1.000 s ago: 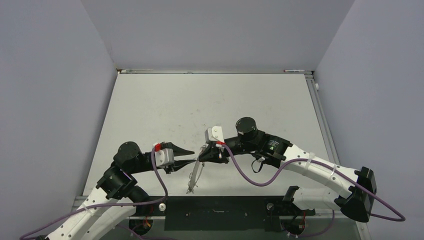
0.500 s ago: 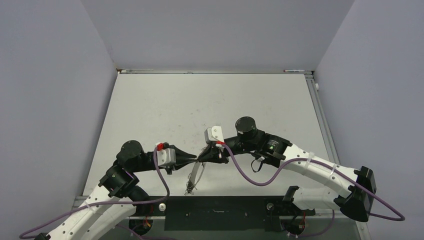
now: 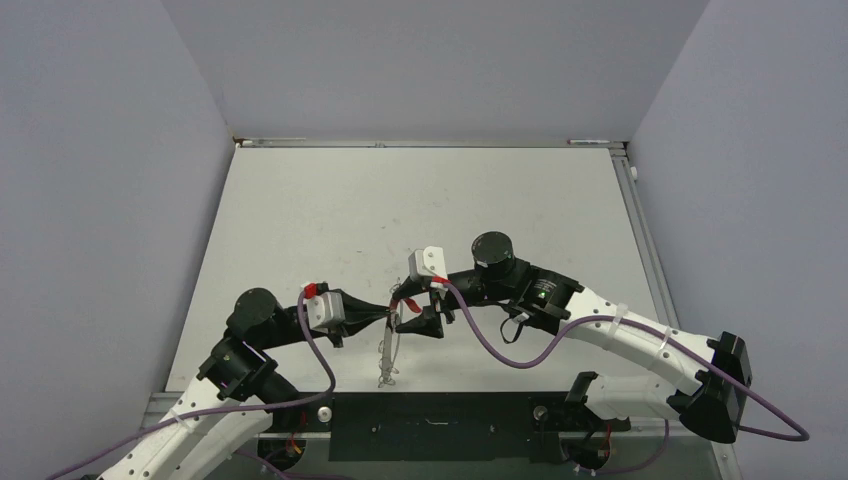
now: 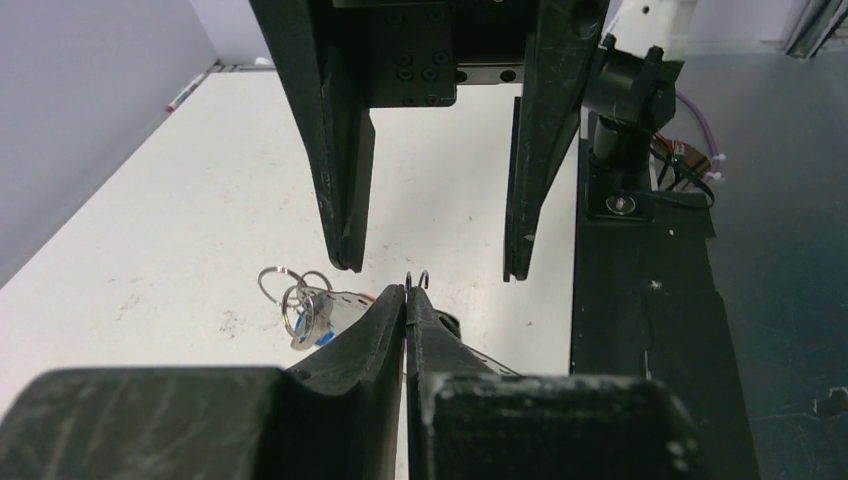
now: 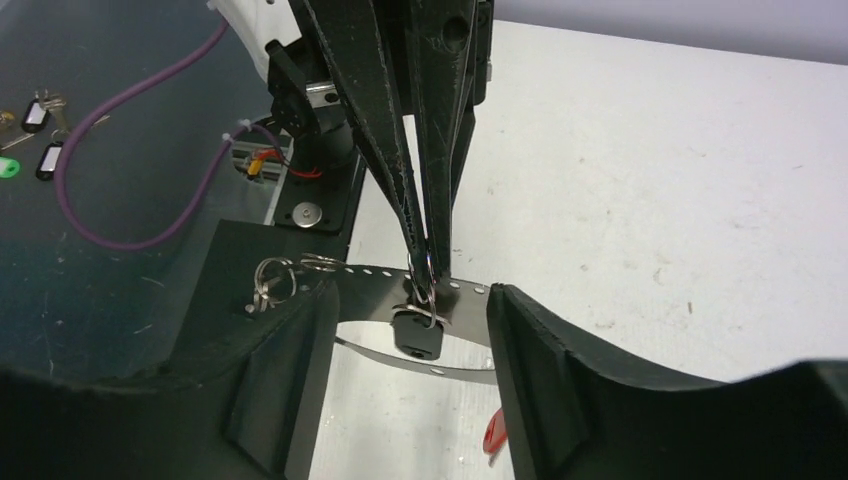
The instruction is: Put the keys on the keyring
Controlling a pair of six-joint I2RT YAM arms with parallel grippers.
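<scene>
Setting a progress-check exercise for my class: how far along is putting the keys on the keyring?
Done: the red and blue keys hang on the keyring. In hand: the left pincer, shut, holds the black key at the keyring, between the fingers of the open right pincer. Left: the keys with black and green tags, lying loose.

Even, soft light; your views are clear.
You get faint shadows on the table (image 3: pixel 420 200), and the left gripper (image 4: pixel 406 292) blurs close to its wrist lens.
</scene>
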